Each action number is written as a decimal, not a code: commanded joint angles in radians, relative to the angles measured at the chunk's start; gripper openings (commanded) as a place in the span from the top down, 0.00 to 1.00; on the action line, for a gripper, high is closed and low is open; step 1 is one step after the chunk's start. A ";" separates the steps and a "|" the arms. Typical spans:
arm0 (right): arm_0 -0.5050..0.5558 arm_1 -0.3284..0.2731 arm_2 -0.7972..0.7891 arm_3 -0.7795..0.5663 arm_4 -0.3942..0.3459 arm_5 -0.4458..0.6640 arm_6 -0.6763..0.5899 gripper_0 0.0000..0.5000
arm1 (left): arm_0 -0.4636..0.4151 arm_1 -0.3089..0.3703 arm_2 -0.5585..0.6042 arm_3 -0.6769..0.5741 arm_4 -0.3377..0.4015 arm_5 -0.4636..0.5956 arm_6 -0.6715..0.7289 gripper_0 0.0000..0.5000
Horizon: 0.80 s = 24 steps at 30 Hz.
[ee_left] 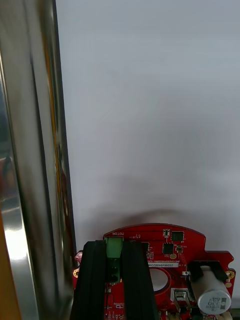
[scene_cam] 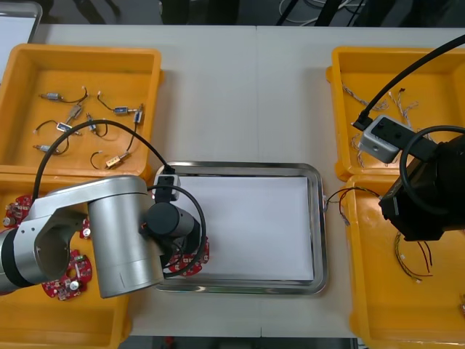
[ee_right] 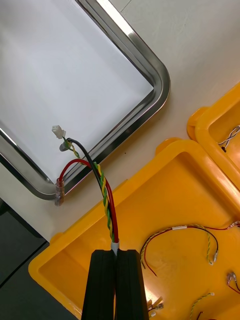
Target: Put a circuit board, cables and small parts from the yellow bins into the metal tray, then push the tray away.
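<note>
- Left gripper [ee_left: 114, 272]: black fingers clamped on the green connector of a round red circuit board [ee_left: 172, 250]. It is held over the white inside of the metal tray [scene_cam: 320, 218], at the tray's 8 o'clock corner just beside the rim. Contact with the floor looks likely but is not certain.
- Right gripper [ee_right: 116, 280]: fingers pinched close on a red and yellow cable [ee_right: 106, 197] with a black strand, above the yellow bin [scene_cam: 367, 298] at the table's 4 o'clock. The cable's free end reaches over the tray's 3 o'clock rim.
- Small metal parts [scene_cam: 73, 120]: in the 10 o'clock bin [scene_cam: 18, 87].
- Spare red boards [scene_cam: 69, 280]: in the 8 o'clock bin [scene_cam: 43, 320].
</note>
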 commanded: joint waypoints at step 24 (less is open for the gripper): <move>-0.027 -0.037 0.011 -0.031 -0.017 -0.002 -0.021 1.00 | -0.034 -0.032 -0.056 0.024 -0.064 -0.045 0.124 0.00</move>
